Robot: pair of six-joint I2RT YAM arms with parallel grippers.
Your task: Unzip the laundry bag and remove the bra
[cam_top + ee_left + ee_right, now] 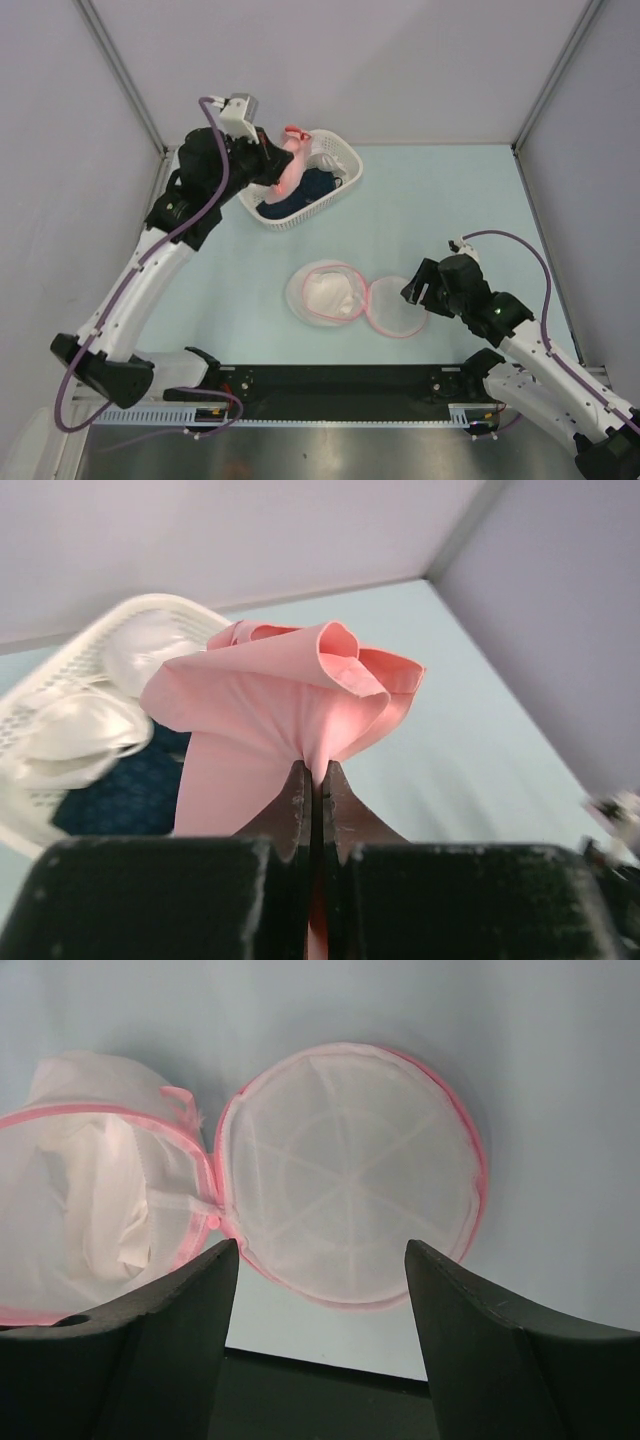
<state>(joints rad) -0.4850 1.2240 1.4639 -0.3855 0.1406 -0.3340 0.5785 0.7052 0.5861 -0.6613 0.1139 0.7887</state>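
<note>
The laundry bag (350, 297) lies open on the table, its two pink-edged mesh halves side by side; it also shows in the right wrist view (340, 1175). White fabric sits in its left half (90, 1200). My left gripper (278, 168) is shut on the salmon-pink bra (293, 160) and holds it over the white basket (345, 172); in the left wrist view the bra (290, 695) bunches out from the closed fingertips of the left gripper (314, 770). My right gripper (420, 290) is open and empty beside the bag's right half, and the right gripper (322, 1250) frames that half in its wrist view.
The white lattice basket (40, 695) at the back left holds a dark blue cloth (305, 192) and a white cloth (322, 152). A black strip (330, 380) runs along the table's near edge. Enclosure walls stand left, back and right.
</note>
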